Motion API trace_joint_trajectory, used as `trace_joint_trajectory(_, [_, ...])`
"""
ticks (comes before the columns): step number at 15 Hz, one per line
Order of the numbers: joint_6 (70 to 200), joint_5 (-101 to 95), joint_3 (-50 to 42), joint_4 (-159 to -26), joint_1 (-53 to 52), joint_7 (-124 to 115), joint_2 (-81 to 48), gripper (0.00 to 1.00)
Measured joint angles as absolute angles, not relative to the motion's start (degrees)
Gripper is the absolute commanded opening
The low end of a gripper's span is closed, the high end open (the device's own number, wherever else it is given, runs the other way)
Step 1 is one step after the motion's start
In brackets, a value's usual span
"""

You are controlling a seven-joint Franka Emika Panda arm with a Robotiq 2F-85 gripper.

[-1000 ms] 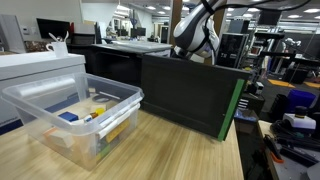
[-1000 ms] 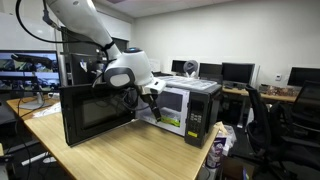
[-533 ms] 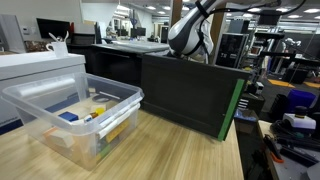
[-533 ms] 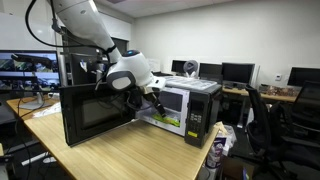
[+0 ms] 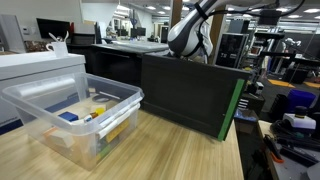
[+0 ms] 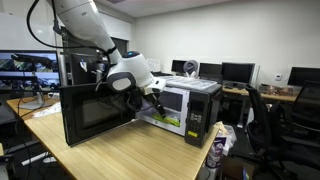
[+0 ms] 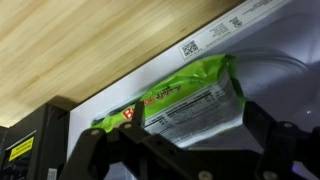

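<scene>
A green snack bag [image 7: 185, 100] lies flat on the white floor of an open microwave [image 6: 195, 105]. It also shows in an exterior view [image 6: 168, 122]. My gripper [image 7: 195, 108] is open, with one finger on each side of the bag and just above it. I cannot tell whether the fingers touch it. In an exterior view the gripper [image 6: 150, 98] is at the microwave's opening, beside the black door [image 6: 95, 112] that is swung wide open. The back of that door [image 5: 190, 90] hides the gripper in an exterior view.
A clear plastic bin [image 5: 120, 100] with several small items stands on the wooden table [image 6: 130, 150] beside a white box [image 5: 40, 65]. Desks with monitors [image 6: 235, 72] and office chairs [image 6: 270, 115] stand around the table.
The arm has shifted slightly near the microwave's opening over the last second. The bag and the door have not moved.
</scene>
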State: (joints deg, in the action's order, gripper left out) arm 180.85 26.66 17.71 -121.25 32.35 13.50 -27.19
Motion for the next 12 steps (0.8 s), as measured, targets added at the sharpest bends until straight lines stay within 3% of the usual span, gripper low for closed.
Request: trace_joint_trajectory(12, [180.26,26.66,17.89,-121.24,32.23,13.48,-27.32,1.0])
